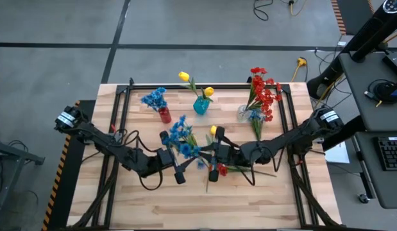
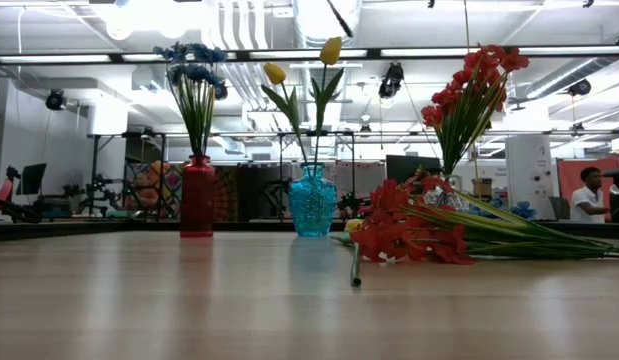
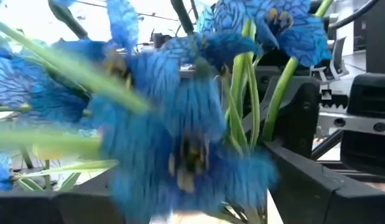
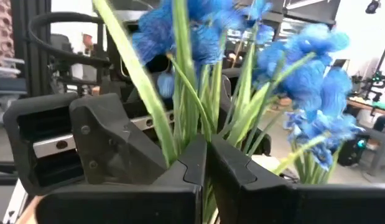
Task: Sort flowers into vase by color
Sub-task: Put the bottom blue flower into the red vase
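1. The right gripper (image 1: pixel 211 154) sits near the middle of the wooden slatted worktop (image 1: pixel 185 205); its fingers (image 4: pixel 242 180) are pressed fully together on the thin green stems of a blue artificial flower spray (image 1: pixel 183 138), whose blooms rise just above and beyond the fingertips.
2. The left gripper (image 1: pixel 174 165) faces the right one from close by; its fingers (image 3: pixel 304 168) stand wide apart on either side of the same blue spray, and whether they touch the stems cannot be told.
3. Just beside the right fingers, on the side away from the left arm, a red artificial flower spray (image 1: pixel 222 169) lies flat on the worktop with a single yellow tulip (image 1: pixel 213 130) near it.
4. Beyond both pairs of fingers, three vases stand in a row: a slim red glass vase (image 2: pixel 197 195) holding one blue spray; a rounded teal glass vase (image 2: pixel 313 200) holding two yellow tulips; a clear glass vase (image 1: pixel 244 113) holding a tall red spray.
5. Counted overall: at least three blue sprays, two red sprays, three yellow tulips, three vases.
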Controlling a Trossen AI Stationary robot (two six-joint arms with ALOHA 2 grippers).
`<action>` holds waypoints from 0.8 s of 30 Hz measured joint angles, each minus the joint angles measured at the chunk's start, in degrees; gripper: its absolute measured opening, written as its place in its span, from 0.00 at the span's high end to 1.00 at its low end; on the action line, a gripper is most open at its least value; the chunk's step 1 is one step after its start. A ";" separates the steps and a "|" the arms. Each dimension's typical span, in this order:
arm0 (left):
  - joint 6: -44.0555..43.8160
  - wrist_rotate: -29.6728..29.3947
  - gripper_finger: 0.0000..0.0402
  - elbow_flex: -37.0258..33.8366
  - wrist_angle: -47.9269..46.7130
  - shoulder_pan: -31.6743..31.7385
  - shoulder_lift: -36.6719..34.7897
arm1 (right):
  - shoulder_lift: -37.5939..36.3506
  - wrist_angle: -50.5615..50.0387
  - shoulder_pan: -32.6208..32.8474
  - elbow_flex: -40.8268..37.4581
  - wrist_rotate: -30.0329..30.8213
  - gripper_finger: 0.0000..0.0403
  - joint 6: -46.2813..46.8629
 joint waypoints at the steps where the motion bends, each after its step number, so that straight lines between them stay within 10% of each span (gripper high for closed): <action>1: -0.34 0.02 0.38 0.00 -0.09 -0.02 -0.03 | 0.30 0.72 0.00 0.00 -0.11 0.97 -0.09; 24: -0.69 -0.72 0.82 -0.07 -1.84 -0.33 -0.25 | -1.85 -3.56 0.00 0.07 4.98 0.97 0.68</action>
